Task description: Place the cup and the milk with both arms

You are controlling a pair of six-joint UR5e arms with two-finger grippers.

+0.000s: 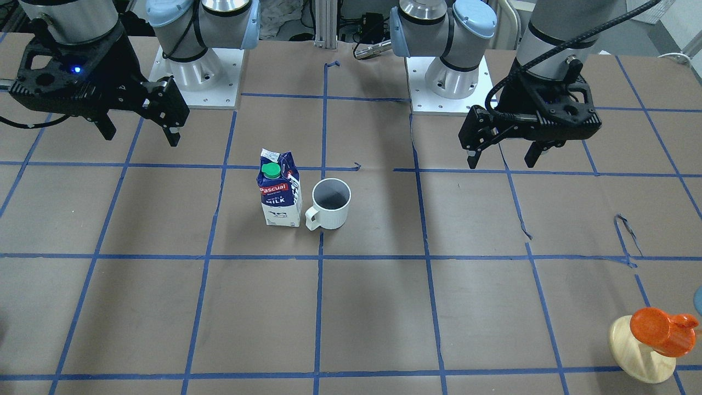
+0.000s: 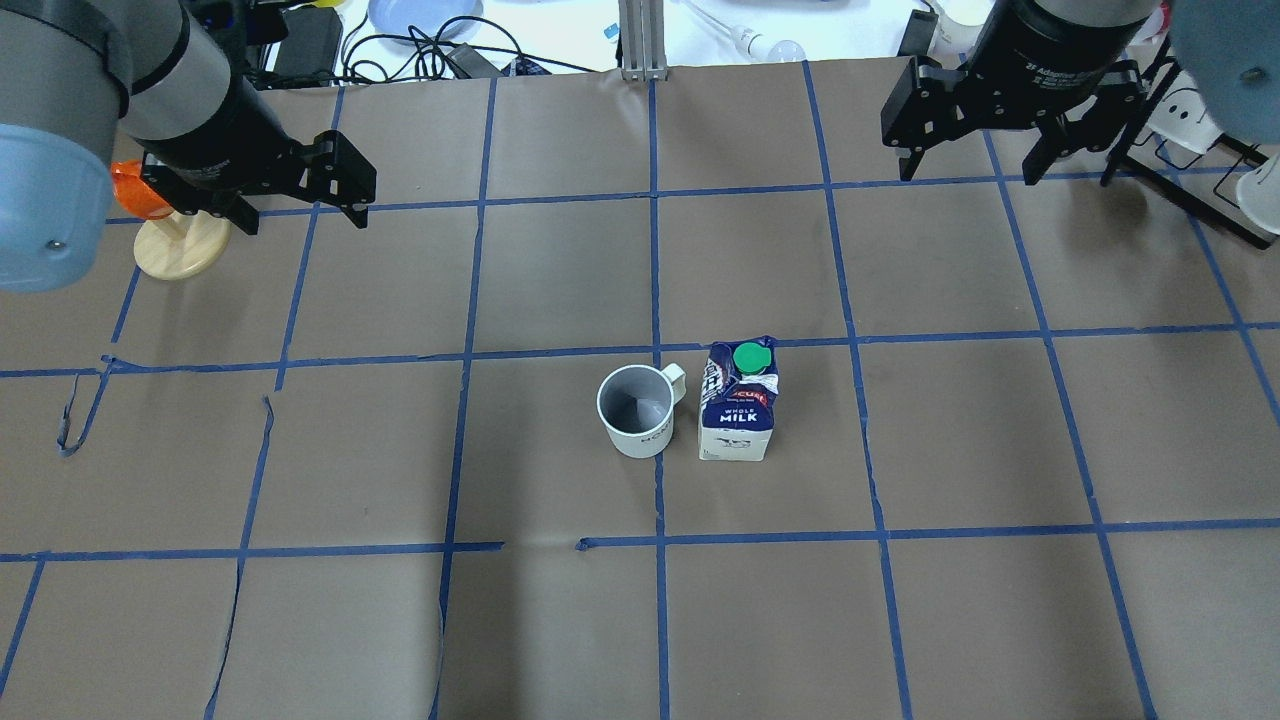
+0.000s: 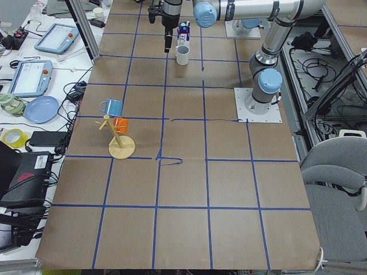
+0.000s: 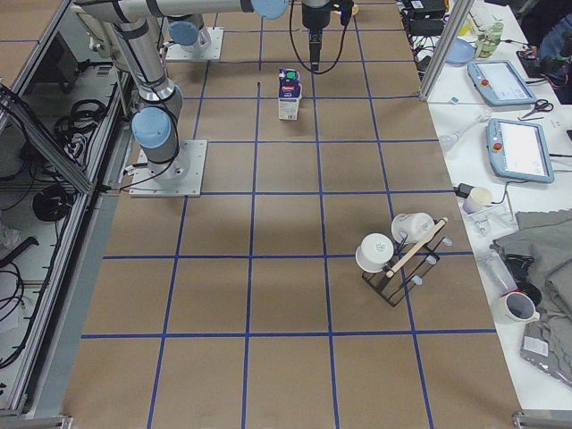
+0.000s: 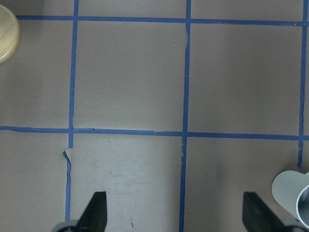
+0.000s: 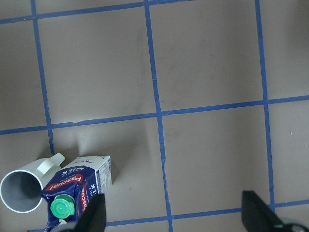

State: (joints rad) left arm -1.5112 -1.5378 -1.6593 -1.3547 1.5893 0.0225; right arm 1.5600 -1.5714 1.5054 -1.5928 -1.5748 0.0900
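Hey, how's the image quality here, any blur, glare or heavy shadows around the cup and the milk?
Front-facing view: sharp and evenly lit, the cup and the milk cast only faint soft shadows; overhead view: equally crisp, no strong glare; left wrist view: just a cropped, slightly soft sliver of the cup; side views: the milk is far and tiny.

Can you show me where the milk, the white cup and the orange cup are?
milk (image 1: 273, 190), front-facing view, on its red label.
cup (image 1: 333, 219), front-facing view, on its white outer wall.
orange cup (image 1: 658, 329), front-facing view, on its orange side.
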